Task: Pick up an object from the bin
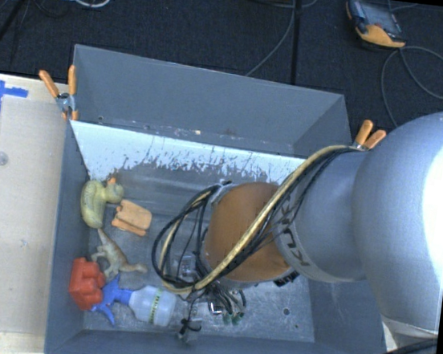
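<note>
My gripper [219,303] hangs low over the bin's front middle, mostly hidden under the arm's orange cover and looped cables. Just to its left a clear plastic bottle [153,304] lies on its side on the bin floor. A blue star-shaped piece [112,297] lies against the bottle's left end. Whether the gripper touches the bottle is hidden by the cables.
A red lumpy toy [86,282] sits in the front left corner. A tan dinosaur figure [114,258] lies behind it. Further back on the left lie a yellow-green toy [94,200] and an orange-tan block [133,218]. The arm covers the bin's right half.
</note>
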Motion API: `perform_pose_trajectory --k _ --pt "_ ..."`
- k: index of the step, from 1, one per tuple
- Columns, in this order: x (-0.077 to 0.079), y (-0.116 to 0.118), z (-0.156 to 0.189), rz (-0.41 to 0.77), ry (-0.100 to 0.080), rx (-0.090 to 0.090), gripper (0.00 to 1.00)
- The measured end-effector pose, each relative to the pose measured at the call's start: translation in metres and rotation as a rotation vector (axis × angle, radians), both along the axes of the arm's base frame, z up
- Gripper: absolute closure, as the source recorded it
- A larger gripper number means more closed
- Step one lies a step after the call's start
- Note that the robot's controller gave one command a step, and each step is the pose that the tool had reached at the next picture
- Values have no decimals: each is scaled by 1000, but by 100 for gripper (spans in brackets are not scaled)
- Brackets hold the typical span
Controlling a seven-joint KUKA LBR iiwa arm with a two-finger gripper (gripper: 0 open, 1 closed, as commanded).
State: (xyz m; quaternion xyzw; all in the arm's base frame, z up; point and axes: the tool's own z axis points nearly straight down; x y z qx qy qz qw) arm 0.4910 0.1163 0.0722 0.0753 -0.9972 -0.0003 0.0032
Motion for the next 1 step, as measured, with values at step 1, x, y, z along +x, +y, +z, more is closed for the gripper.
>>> perform_pose_trajectory --k 1 --pt "-18 63 2 -59 4 1 100"
